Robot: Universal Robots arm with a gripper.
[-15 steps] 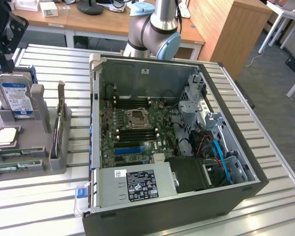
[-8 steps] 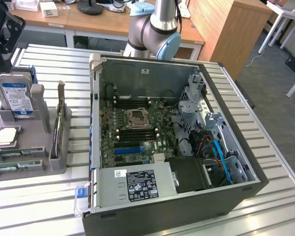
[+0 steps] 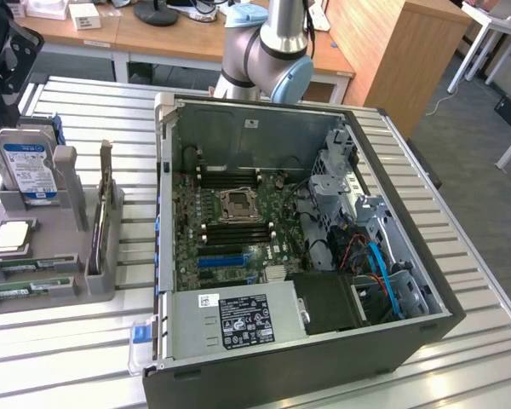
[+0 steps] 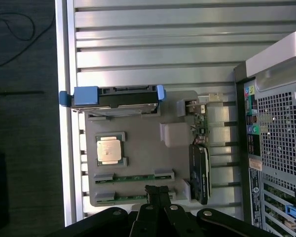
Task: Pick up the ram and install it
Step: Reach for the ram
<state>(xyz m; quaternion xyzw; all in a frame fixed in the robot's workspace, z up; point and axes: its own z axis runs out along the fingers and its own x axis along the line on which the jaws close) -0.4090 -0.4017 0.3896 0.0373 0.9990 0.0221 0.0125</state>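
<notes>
Over the tray (image 4: 143, 148), end effector (image 4: 157, 190) is hovering clenched, empty, by the ram (image 4: 133, 177). Ram is probably light, stiff, fragile; pinching its long edges looks safest.

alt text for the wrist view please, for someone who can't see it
The gripper, fingers shut, hangs above a grey parts holder on a slatted metal table. The holder carries two green ram sticks, a silver CPU chip, a hard drive with blue rails and a dark card; a computer case stands beside it.
</notes>
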